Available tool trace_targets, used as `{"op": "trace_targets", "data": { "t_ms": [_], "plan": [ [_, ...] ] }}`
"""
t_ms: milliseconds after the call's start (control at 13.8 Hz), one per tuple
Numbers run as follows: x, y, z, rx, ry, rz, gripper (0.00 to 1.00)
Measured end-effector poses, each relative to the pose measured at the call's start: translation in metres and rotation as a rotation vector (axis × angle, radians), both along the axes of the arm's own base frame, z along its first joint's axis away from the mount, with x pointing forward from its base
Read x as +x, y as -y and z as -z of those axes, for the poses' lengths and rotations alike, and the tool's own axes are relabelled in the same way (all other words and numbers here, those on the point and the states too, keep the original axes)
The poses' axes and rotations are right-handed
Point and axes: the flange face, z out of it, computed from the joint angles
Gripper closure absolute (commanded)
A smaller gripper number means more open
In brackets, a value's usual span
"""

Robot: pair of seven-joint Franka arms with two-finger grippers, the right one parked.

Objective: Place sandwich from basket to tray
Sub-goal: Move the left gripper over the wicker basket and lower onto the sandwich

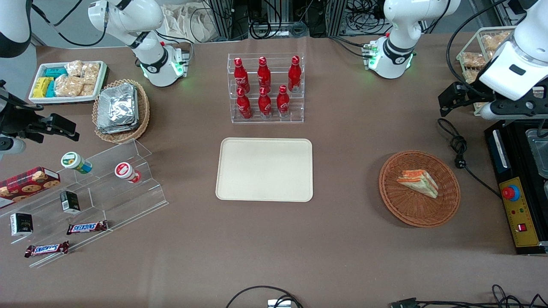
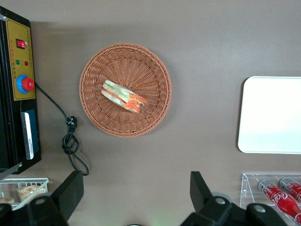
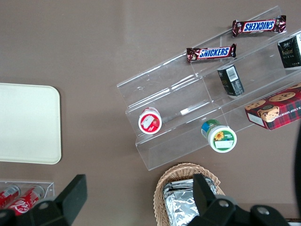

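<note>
The sandwich (image 1: 418, 182) (image 2: 123, 96), a pale wedge with orange and green layers, lies on its side in the round reddish-brown basket (image 1: 402, 205) (image 2: 141, 66). The cream tray (image 1: 264, 169) (image 2: 273, 115) sits bare at the table's middle, a good gap from the basket toward the parked arm's end. My left gripper (image 1: 447, 102) (image 2: 136, 190) hangs high above the table, farther from the front camera than the basket and nearer the working arm's end. Its black fingers (image 2: 70, 188) stand wide open around nothing, well apart from the sandwich.
A clear rack of red bottles (image 1: 265, 87) (image 2: 277, 193) stands just past the tray, farther from the front camera. A black control box (image 1: 516, 205) (image 2: 19, 84) and a knotted cable (image 1: 460, 149) (image 2: 70, 141) lie beside the basket. A wire basket of snacks (image 1: 479, 51) stands by the arm.
</note>
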Motion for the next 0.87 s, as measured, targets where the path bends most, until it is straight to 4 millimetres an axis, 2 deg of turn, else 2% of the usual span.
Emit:
{"op": "trace_targets", "data": {
  "t_ms": [364, 509, 727, 873],
  "plan": [
    [0.000, -0.002, 0.000, 0.001, 0.000, -0.008, 0.00],
    [0.003, -0.007, 0.003, 0.001, -0.002, -0.063, 0.00],
    [0.019, -0.022, 0.020, -0.006, 0.008, -0.282, 0.00],
    [0.035, -0.027, 0.044, -0.008, -0.001, -0.412, 0.00]
  ]
}}
